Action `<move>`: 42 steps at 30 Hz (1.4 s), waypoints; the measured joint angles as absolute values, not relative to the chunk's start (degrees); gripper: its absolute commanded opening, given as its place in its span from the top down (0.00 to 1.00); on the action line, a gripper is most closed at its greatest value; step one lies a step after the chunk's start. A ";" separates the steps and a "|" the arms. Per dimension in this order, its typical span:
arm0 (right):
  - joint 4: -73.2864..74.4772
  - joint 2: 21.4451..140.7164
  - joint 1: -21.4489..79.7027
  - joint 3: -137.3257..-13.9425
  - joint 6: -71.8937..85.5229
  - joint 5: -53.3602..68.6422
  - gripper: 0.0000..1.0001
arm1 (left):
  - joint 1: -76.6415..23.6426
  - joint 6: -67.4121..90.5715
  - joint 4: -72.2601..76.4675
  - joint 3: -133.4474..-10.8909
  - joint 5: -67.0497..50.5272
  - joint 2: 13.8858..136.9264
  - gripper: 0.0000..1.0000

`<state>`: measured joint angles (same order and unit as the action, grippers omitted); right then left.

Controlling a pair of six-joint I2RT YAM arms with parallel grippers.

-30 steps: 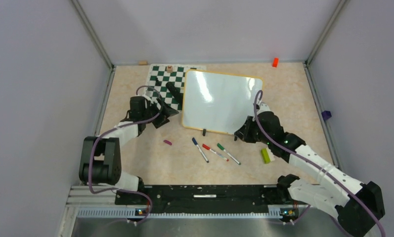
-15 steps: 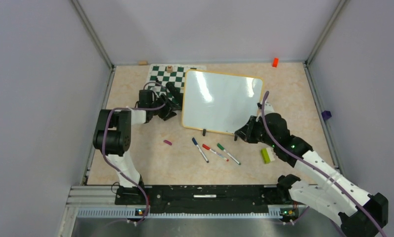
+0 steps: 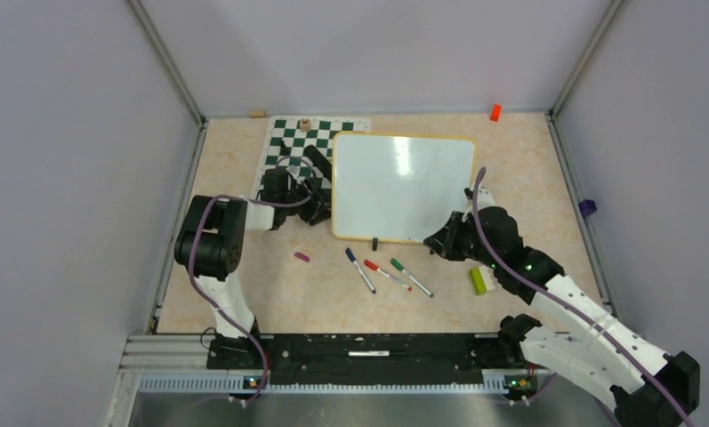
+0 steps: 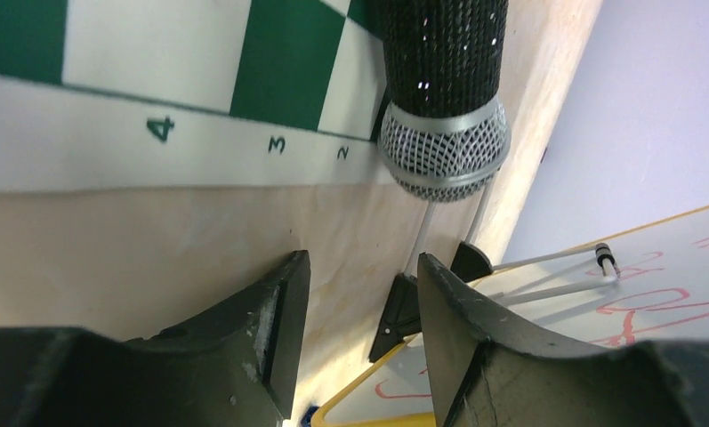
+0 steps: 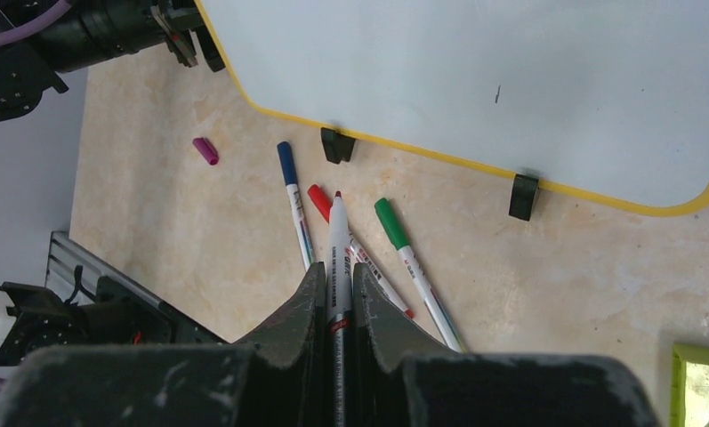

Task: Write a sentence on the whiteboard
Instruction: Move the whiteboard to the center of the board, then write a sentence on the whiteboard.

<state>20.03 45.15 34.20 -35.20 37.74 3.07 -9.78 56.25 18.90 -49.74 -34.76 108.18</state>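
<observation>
The right end effector (image 5: 337,271) is clamped tight on a white-barrelled marker (image 5: 337,233), whose dark uncapped tip pokes out past the fingertips. Ahead of that tip, and apart from it, runs the near long edge of the whiteboard (image 5: 511,71). The board stands propped up on the desk (image 5: 173,231) with two black clips (image 5: 335,145) on its yellow rim.

Three capped pens lie on the desk between this end effector and the board edge. The blue pen (image 5: 293,191) is just left of the held marker. The red pen (image 5: 320,201) crosses behind the marker in the wrist view, and the green pen (image 5: 395,233) is just to its right. Further left sits a loose purple cap (image 5: 205,150). A yellow-green block (image 3: 479,280) lies off to the right, near the wrist.

The left end effector (image 4: 361,262) stands well open with nothing between its fingers (image 4: 275,311); only desk, a small black piece and the board's yellow-rimmed corner show through the gap. From overhead it sits at the whiteboard's left short edge, and contact cannot be judged. Straight ahead of it a microphone (image 4: 444,89), with a black handle and a silver mesh head, lies on the chess mat (image 4: 155,53). Off its right finger a corner of the board carries reddish writing (image 4: 653,307), too partial to read.
</observation>
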 measured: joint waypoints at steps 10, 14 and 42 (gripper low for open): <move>20.18 44.95 34.20 -34.81 37.76 2.70 1.00 | -13.10 56.64 18.85 -44.75 -34.46 104.20 0.47; 20.12 44.62 34.20 -34.59 37.78 2.37 1.00 | -14.06 56.66 18.81 -43.44 -34.44 102.91 0.47; 18.79 49.58 34.09 -35.68 37.08 13.39 1.00 | -10.87 42.33 2.42 -31.42 -21.61 70.50 0.46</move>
<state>18.79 49.58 34.09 -35.68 37.08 13.39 -10.87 42.33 2.42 -31.42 -21.61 70.50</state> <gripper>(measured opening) 0.084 0.543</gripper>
